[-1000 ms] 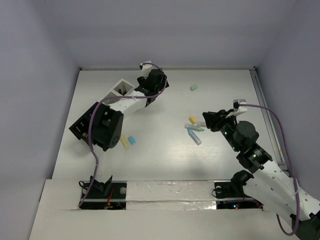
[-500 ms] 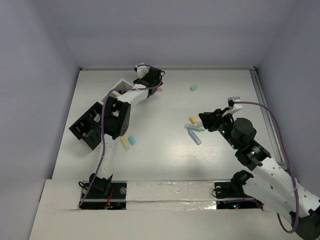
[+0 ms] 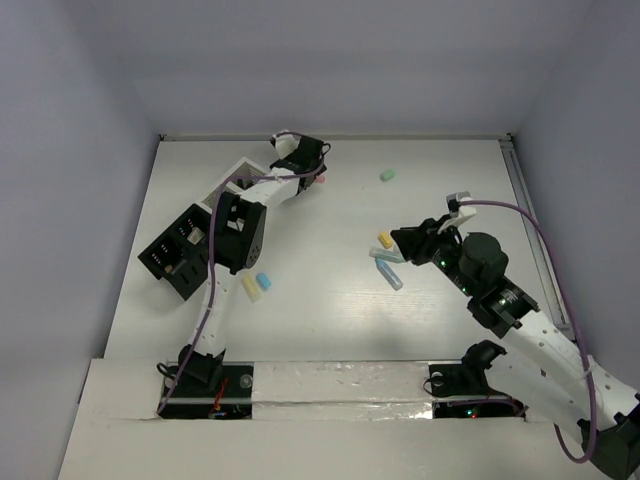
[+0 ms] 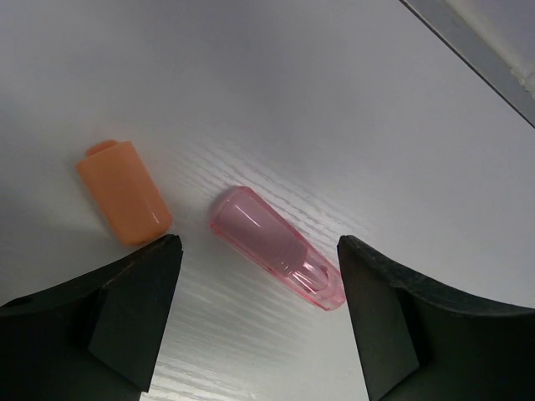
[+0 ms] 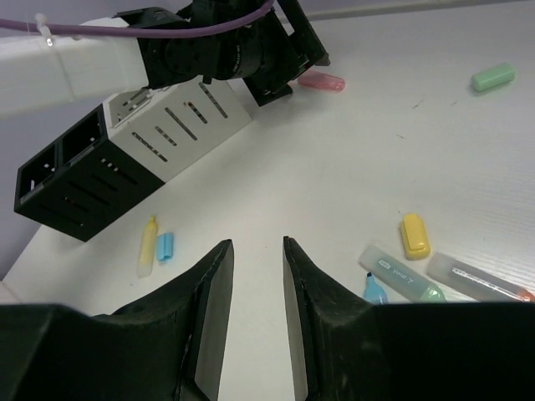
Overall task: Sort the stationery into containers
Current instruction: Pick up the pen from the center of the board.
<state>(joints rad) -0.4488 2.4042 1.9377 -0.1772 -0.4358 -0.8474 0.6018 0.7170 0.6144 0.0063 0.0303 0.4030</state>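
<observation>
Pink marker (image 4: 276, 249) lies just beyond the white container (image 5: 185, 134) between your open left jaws (right jaws open, empty), but the orange block (image 4: 124, 192) beside it could get pinched too if you close skewed.

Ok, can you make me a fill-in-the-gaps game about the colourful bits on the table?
Between the left arm's open fingers lies a see-through ___ stick.
The stubby piece beside it is ___.
The black container stands right beside a ___ container.
Near the far edge, one ___ piece lies by itself.
Missing words: pink, orange, white, green.
</observation>
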